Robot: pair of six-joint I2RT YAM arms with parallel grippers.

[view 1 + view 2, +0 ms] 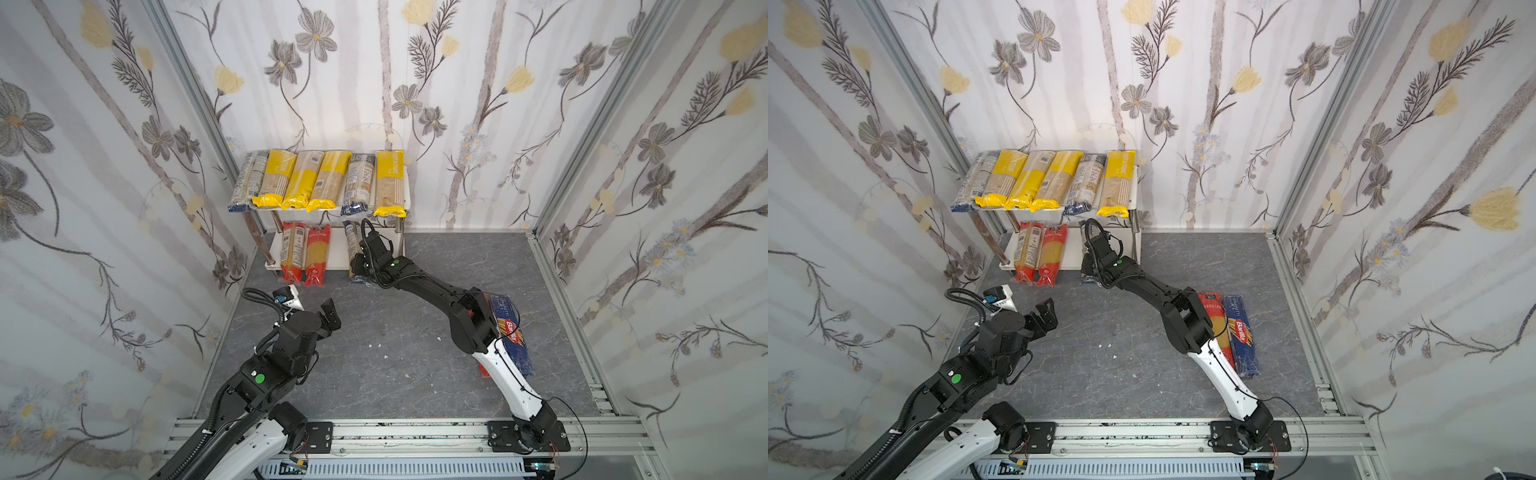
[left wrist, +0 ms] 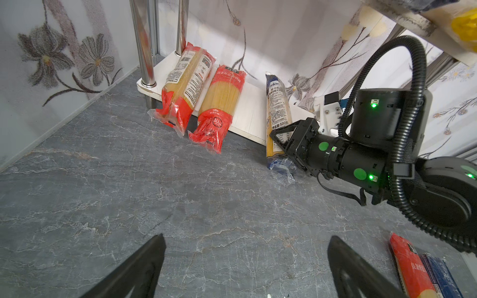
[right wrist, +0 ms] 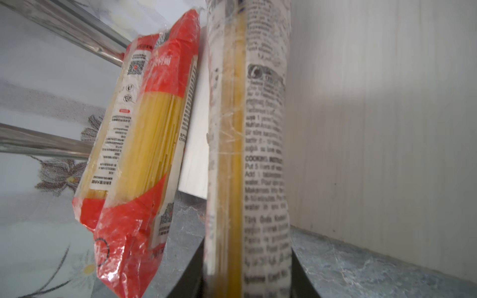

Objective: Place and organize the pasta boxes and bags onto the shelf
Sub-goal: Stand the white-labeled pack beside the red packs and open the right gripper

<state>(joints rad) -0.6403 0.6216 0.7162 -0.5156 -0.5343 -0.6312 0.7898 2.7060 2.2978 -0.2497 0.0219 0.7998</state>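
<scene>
The blue-ended spaghetti pack [image 2: 277, 113] is part-way onto the shelf [image 1: 337, 249]. Its far end lies on the lower board toward the shelf's right-hand end and its near end juts out past the front edge. The right fingers [image 3: 188, 278] are clamped on that near end, one on either side, and the pack looks turned up on its narrow edge. From where I stand, the job now is to feed it straight in along its own length. I'd want the wrist held low and level, because the top board, filled from end to end by a row of yellow- and blue-ended packs [image 1: 320, 178], overhangs just above the arm, and the shelf's front right post is close by. Two red-ended packs [image 2: 222, 98] lie toward the left end of the same board, with bare board between them and this one. Lining it up parallel to them, and tipping it flat before letting go, would save room. That matters, since a dark blue Barilla pack [image 1: 1241, 336] and a loose red-ended pack [image 1: 1222, 332] lie on the table [image 1: 374, 365], well out from the shelf's front, partly under the right arm. The left fingers [image 2: 144, 268] stand wide apart, holding nothing, over bare table out from the shelf's left end, and are best left there.
</scene>
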